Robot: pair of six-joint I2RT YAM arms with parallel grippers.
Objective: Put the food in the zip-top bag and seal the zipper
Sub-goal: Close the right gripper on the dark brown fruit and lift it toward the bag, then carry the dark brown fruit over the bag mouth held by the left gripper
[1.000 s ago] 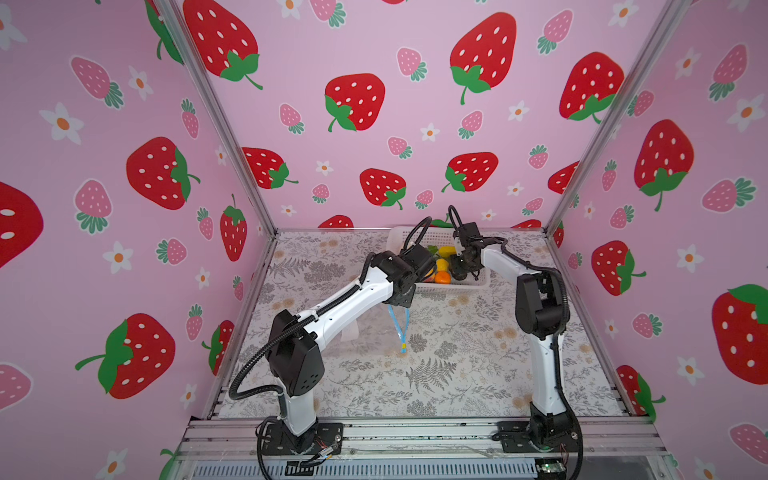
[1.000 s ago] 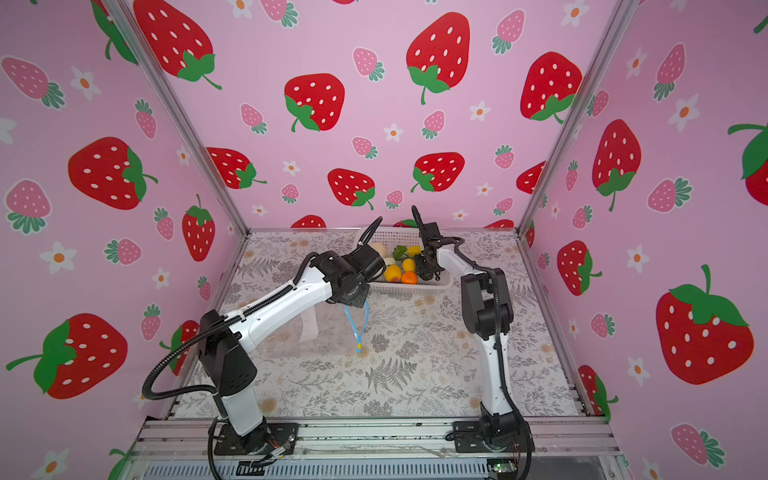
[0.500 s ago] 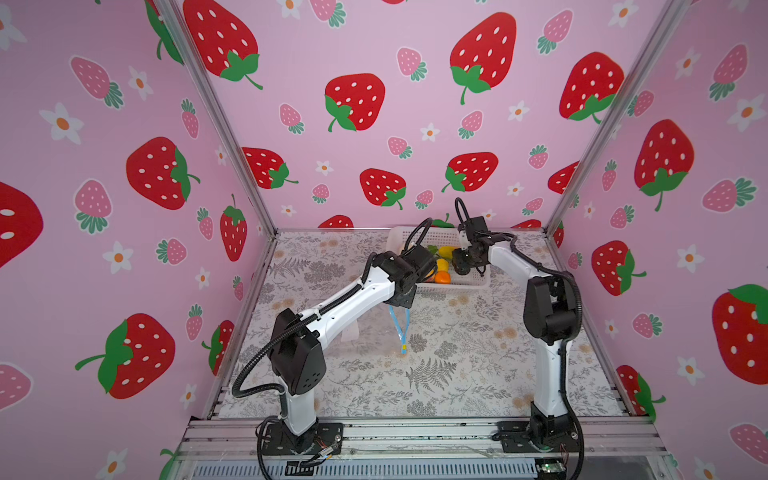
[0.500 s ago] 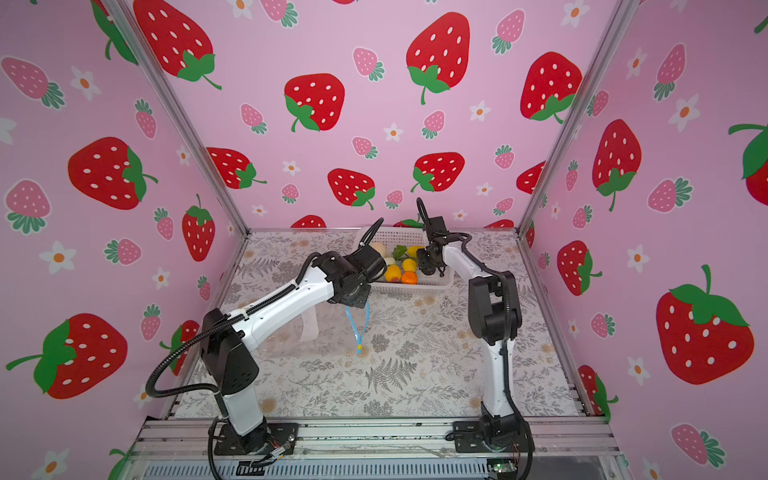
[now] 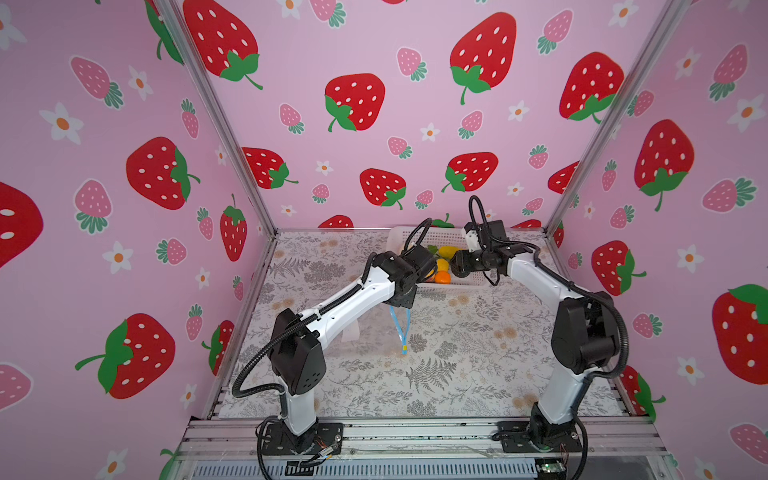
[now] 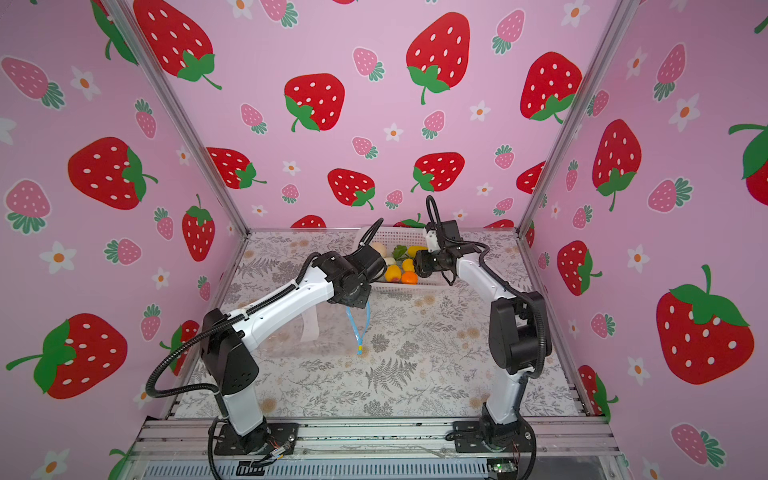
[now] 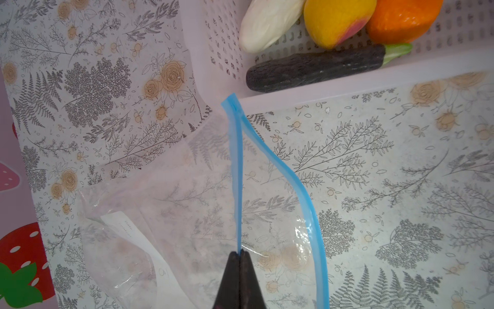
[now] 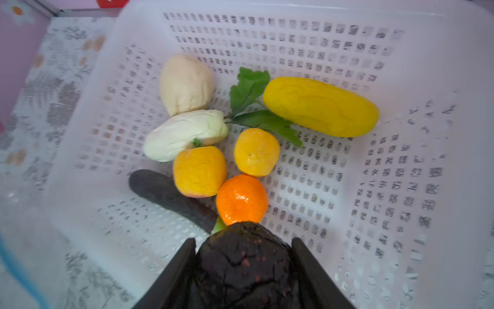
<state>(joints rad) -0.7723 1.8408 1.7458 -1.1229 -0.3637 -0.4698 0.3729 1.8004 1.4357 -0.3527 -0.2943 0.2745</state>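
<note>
Seven pieces of toy food (image 8: 200, 171) and a sprig of green leaves (image 8: 251, 88) lie in the white perforated basket (image 8: 401, 160), which sits at the far edge of the floral table (image 5: 457, 374), right of its middle. Over the basket, my right gripper (image 8: 243, 240) has its fingers clamped on an eighth, a round dark piece (image 8: 243, 267) with a cracked skin. The clear zip-top bag (image 7: 160, 214) lies toward the middle of the table, partly under my left arm (image 5: 353, 299), its white label (image 7: 141, 240) showing through the plastic. My left gripper (image 7: 239, 252), fingers pinched tight, grips one lip of the light blue zipper (image 7: 236, 174) and holds it up off the table. The other lip bows away, so the mouth gapes.
</note>
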